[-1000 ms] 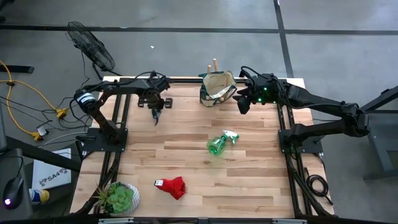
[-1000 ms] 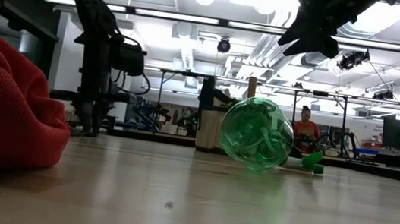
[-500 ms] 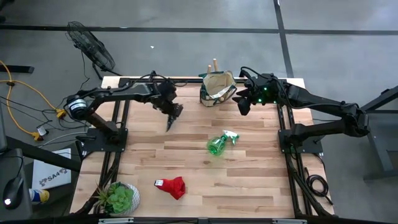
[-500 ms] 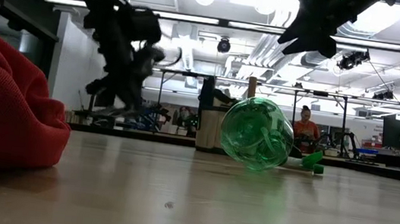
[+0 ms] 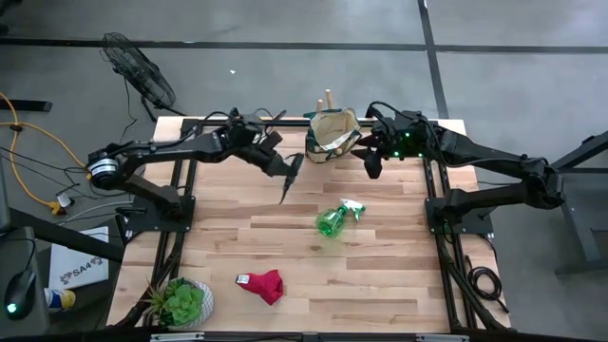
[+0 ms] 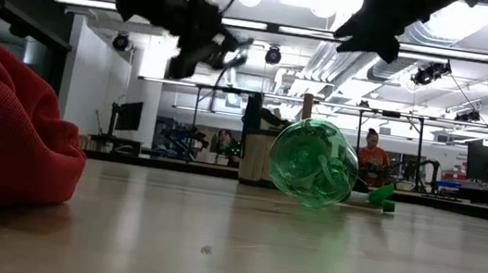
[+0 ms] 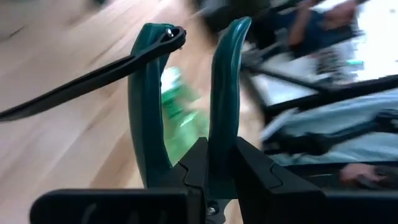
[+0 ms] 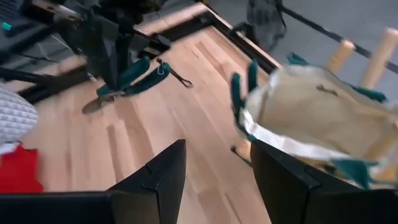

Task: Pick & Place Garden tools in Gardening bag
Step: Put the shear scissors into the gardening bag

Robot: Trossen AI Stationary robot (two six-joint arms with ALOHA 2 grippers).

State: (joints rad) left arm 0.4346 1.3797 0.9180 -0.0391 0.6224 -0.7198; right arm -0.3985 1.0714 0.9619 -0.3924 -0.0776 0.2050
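Left gripper (image 5: 275, 161) up over the table (image 5: 380, 275), clenched on green-handled shears (image 5: 288, 180), just left of the bag (image 5: 332, 135). Right gripper (image 5: 372, 163) beside the bag, released, probably holding nothing. Bottle (image 5: 332, 220) and red glove (image 5: 264, 284) lying nearer.

Both arms black, slim jointed links w/ loose black cables looping off them. Left arm (image 5: 161, 148) has a round silver-blue cap at its elbow joint. Right arm (image 5: 494, 163) shows small green lights near wrist. Fingers (image 8: 165, 174) dark, blocky, angular.

Bright ceiling lights glare; wrist views motion-blurred.
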